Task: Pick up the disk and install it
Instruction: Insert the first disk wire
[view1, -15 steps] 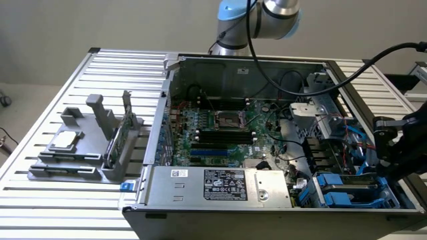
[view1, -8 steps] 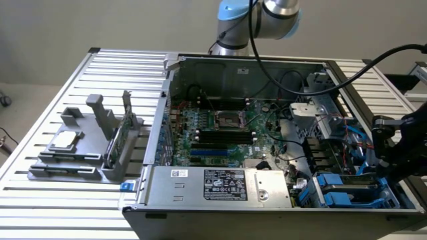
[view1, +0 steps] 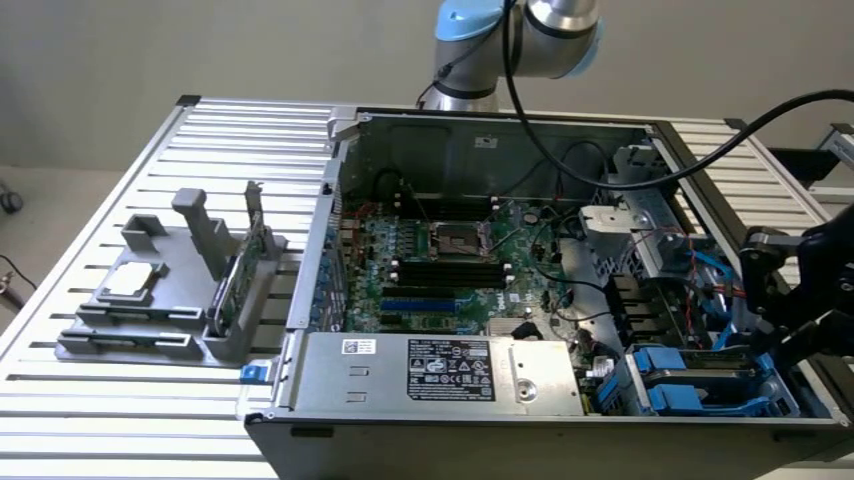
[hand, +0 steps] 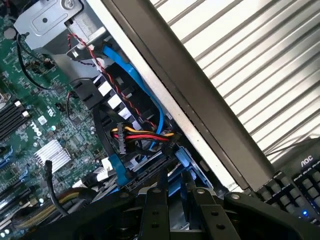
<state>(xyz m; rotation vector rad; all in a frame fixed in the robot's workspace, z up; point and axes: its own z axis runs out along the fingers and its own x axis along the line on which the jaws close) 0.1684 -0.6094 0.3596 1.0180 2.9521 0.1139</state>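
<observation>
Wrist view adds a keyboard (hand: 300, 184) beside the case (hand: 200, 100). Exterior lower right: claw (view1: 781, 335) near the disk (view1: 687, 378), grip I cannot tell. Slatted metal table (view1: 120, 420).

My gripper (hand: 175, 176) is matte black, built of flat angular links dotted with small round holes. Behind it, my arm (view1: 561, 40) is silver-grey tubing with a pale blue joint cap (view1: 470, 22). A thick black cable (view1: 754, 125) arcs back from my wrist.

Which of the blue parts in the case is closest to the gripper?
The disk's blue rails, right at the gripper in a corner of the case; the flat blue cable runs farther off along its wall.
</observation>
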